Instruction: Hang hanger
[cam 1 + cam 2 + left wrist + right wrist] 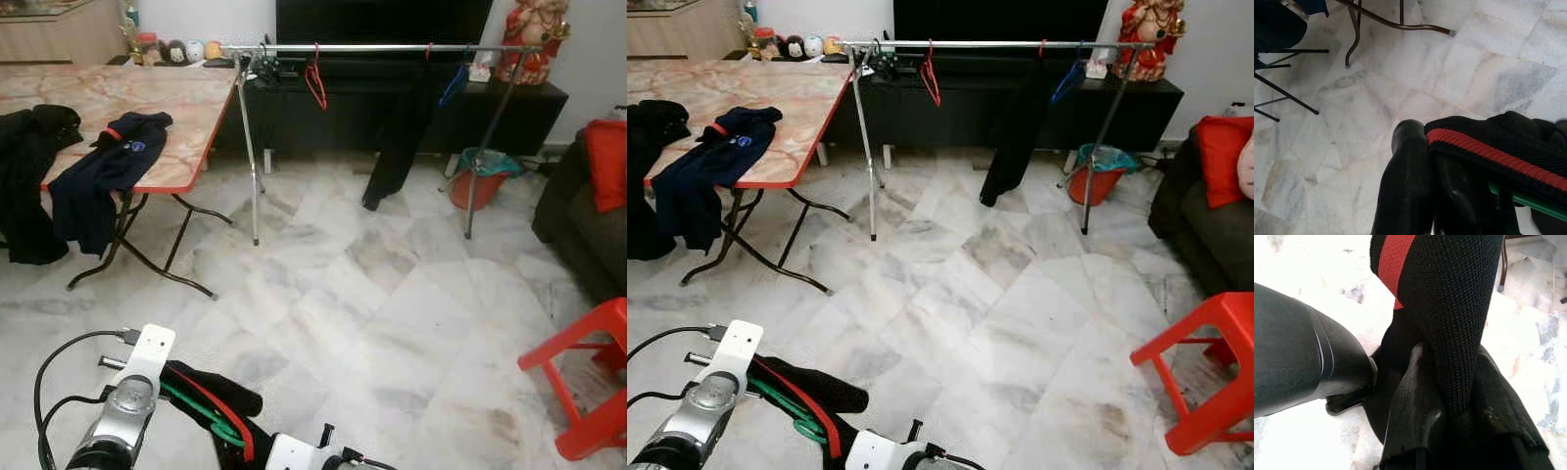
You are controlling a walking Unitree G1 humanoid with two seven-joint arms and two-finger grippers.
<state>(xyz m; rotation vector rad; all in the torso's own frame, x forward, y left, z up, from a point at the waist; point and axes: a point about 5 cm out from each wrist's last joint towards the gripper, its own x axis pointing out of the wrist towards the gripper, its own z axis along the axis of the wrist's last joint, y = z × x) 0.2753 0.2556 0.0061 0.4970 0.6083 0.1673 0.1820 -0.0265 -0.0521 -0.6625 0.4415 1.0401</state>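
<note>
Low in the eye views, a black garment (211,390) with a red stripe sits on a green hanger (217,427) between my two arms. My left gripper (1430,161) is shut on the garment's red-striped edge (1484,152), with the green hanger bar (1528,201) just beneath. My right gripper (1449,401) pinches a fold of the same black knit (1454,308). Across the room stands a silver clothes rack (372,48). A red hanger (315,83), a blue hanger (453,84) and a hanging black garment (397,137) are on its rail.
At left stands a folding table (167,103) with a marble-pattern top, dark clothes (103,171) draped over its edge. A red plastic stool (588,382) is at right, with a dark sofa and red cushion (607,162) behind it. An orange bucket (478,181) sits by the rack's right leg. Marble floor (372,294) lies between.
</note>
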